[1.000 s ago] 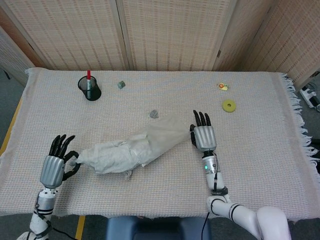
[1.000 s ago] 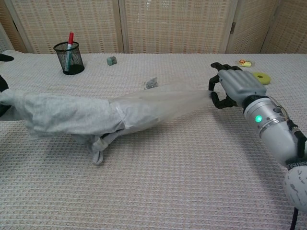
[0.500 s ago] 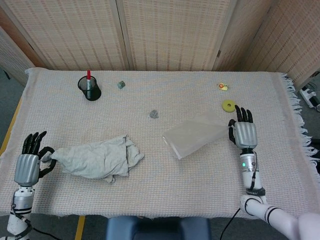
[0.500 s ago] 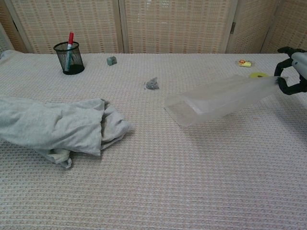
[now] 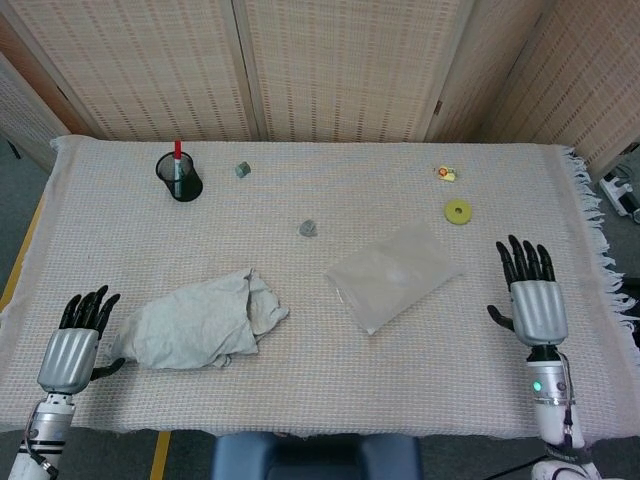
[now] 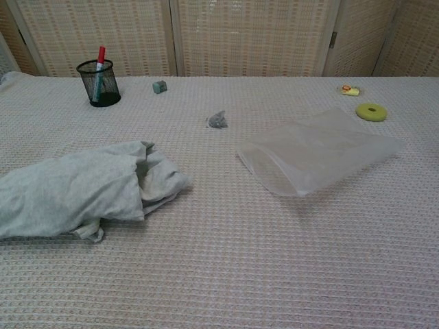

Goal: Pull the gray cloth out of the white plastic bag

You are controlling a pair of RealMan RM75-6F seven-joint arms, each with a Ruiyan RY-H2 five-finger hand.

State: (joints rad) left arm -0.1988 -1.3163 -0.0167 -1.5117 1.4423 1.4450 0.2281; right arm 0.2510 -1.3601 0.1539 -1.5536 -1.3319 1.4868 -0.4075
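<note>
The gray cloth lies crumpled on the table at the front left, fully outside the bag. Flat and empty, the white plastic bag rests right of centre, its mouth facing the cloth. My left hand is at the front left edge, fingers spread, just left of the cloth's end and holding nothing. Near the front right edge my right hand is held with fingers spread, apart from the bag. Neither hand shows in the chest view.
A black mesh cup with a red pen stands at the back left. A small gray-green block, a dark crumpled scrap, a yellow ring and a small yellow item lie further back.
Both hands let go and drew back out to the sides. The cloth settled on the table at left, and the bag dropped flat at right.
</note>
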